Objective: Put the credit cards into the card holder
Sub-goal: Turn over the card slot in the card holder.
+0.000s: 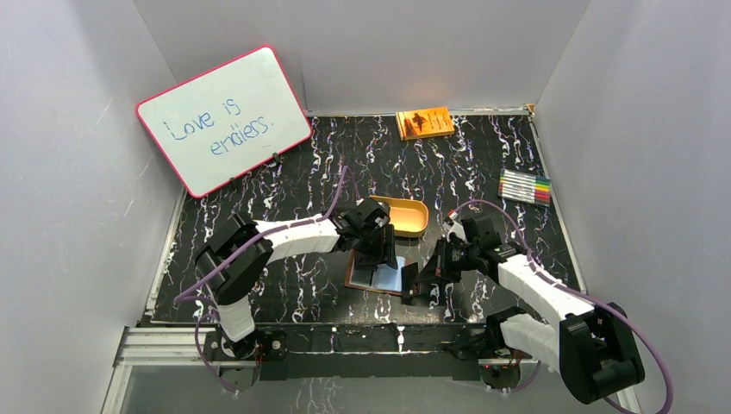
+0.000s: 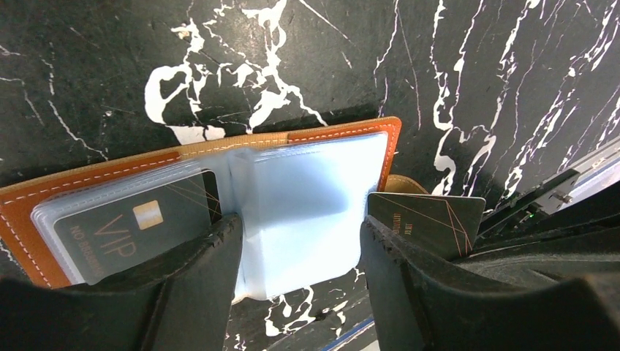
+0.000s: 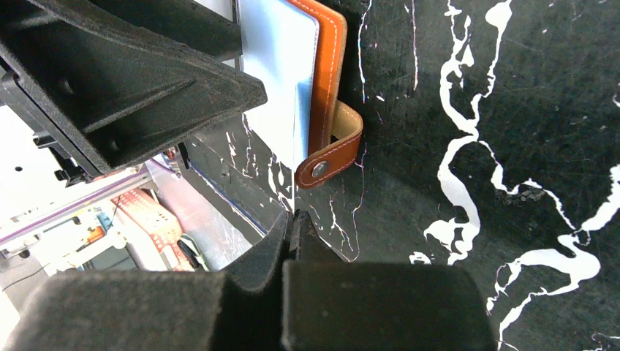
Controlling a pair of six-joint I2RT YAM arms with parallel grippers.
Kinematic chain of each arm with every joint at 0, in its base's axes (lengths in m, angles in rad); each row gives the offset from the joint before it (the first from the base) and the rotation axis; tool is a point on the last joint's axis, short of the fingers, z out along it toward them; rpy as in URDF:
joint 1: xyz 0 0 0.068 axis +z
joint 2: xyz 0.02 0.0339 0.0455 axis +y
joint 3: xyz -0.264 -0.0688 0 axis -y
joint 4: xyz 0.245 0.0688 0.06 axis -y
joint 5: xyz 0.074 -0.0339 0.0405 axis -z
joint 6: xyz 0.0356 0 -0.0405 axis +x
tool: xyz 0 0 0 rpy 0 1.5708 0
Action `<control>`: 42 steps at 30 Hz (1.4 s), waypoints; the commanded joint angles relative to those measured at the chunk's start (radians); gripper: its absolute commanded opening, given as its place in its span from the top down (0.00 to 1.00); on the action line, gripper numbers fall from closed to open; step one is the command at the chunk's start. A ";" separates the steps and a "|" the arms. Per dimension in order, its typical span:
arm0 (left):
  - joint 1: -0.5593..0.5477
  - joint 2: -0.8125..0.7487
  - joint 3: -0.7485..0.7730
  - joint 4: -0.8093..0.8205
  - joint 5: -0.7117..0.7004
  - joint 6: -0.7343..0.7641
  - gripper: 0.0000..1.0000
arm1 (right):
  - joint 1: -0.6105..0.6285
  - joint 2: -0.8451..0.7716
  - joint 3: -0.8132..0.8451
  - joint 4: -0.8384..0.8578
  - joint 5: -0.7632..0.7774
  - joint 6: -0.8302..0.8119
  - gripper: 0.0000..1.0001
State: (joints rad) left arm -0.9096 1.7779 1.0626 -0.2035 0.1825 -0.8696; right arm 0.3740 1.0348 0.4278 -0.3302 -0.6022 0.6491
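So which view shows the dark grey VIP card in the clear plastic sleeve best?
Left wrist: the dark grey VIP card sits sleeved, lettering and chip readable. Top external shows only a dark patch; right wrist misses it.

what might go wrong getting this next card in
The dark card in the right claw sits at the card holder's edge, outside any sleeve; it may slide over the clear sleeves instead of in. The left claw is open above, so nothing seems to pin the holder, and a push could shift it.
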 commanded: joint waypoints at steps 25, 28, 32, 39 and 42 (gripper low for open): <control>0.009 0.036 -0.040 -0.093 -0.095 0.040 0.73 | 0.016 -0.014 0.069 0.020 -0.026 -0.007 1.00; 0.009 0.044 -0.054 -0.087 -0.101 0.039 0.85 | 0.016 -0.014 0.071 0.016 -0.030 -0.008 1.00; 0.009 0.048 -0.063 -0.086 -0.113 0.040 1.00 | 0.016 -0.011 0.069 0.015 -0.023 -0.007 1.00; 0.009 0.055 -0.080 -0.080 -0.119 0.034 1.00 | 0.016 0.018 0.053 -0.001 -0.002 -0.012 1.00; 0.009 0.055 -0.087 -0.074 -0.118 0.030 1.00 | 0.016 0.012 0.039 0.018 -0.011 -0.006 1.00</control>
State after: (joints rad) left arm -0.8974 1.7836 1.0336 -0.2253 0.1192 -0.8486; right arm 0.3866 1.0512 0.4580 -0.3237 -0.6048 0.6510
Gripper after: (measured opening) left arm 0.007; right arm 0.011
